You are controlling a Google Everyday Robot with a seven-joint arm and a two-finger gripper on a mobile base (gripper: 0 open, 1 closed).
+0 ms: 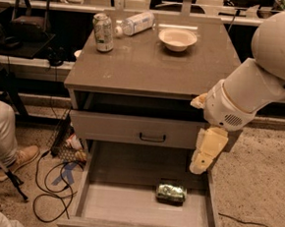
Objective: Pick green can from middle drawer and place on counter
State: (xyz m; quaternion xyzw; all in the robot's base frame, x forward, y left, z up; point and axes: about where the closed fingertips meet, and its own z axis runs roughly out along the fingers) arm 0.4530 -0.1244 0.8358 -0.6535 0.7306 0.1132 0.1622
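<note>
- As I look down on the cabinet from my feed, the middle drawer [125, 205] stands pulled well out toward the camera, its flat floor and low side walls in full view.
- The green can [171, 192] lies on its side on that drawer floor, right of centre and toward the front half. Nothing is touching it.
- My gripper [200, 167] hangs pointing downward at the right side of the cabinet, in front of the right end of the upper drawer [116, 128] and over the right rear part of the open drawer.
- It sits above the green can and a little to its right, clearly apart from it and holding nothing that I can see.
- Whether the gripper is spread or closed I cannot make out from this view.
- The arm [258, 80] comes in from the upper right, its large pale housing covering the right front corner of the counter [156, 67].
- The upper drawer carries a dark handle [152, 137] at the middle of its front, with a dark gap between it and the counter above.
- On the counter, a white-and-green labelled can [103, 32] stands upright near the back left.
- Just beside that, a clear bottle [136, 23] lies on its side along the back edge.
- A pale bowl [177, 39] sits upright to the right of the bottle, near the back of the counter.
- At the left, on the floor, I see a person's leg and tan shoe [18, 157], with dark cables [53, 187] looping between the shoe and the cabinet.
</note>
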